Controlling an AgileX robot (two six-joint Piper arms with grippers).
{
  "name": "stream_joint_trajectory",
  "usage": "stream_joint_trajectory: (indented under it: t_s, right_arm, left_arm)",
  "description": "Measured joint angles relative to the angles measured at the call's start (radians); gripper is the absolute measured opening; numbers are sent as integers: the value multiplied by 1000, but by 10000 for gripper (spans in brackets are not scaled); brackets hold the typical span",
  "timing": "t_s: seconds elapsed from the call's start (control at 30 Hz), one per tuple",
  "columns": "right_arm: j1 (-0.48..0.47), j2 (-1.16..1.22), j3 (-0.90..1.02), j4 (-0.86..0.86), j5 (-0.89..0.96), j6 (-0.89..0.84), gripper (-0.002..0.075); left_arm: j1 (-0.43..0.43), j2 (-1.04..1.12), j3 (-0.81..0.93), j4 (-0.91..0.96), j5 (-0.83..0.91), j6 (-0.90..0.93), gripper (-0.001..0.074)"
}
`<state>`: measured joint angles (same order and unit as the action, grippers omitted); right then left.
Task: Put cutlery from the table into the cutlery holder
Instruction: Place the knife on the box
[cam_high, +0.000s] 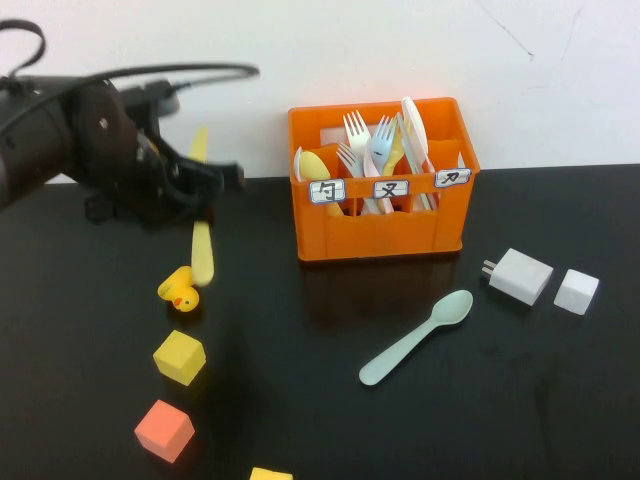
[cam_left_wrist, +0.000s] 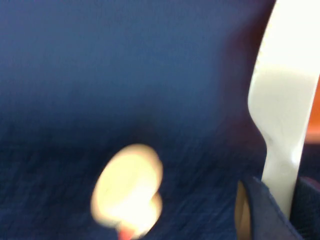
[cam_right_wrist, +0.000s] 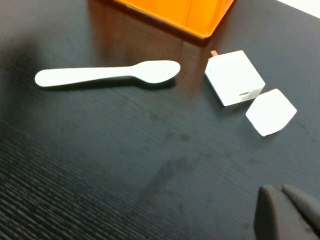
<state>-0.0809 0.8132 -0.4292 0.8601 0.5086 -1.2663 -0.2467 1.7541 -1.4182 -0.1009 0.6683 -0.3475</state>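
Left gripper, well left of the crate, is clamped on the upright pale yellow knife, its middle hidden behind the fingers. Smooth mint spoon lies flat on the glossy table before the crate. Right gripper, fingertips pressed together, hovers short of a white plug adapter and a white block.

One knife, one spoon, one crate, one duck (rubber), four blocks.
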Motion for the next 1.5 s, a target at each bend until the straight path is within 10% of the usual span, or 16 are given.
stream_joint_trajectory:
  t_s: [0.4, 1.5]
  right_arm:
    - [0, 0, 0, 0, -6, -4, -2]
    - [0, 0, 0, 5, -6, -34, -2]
  left_arm:
    - [0, -78, 0, -218, -358, -13, 111]
    - [-210, -78, -77, -242, -594, 172, 111]
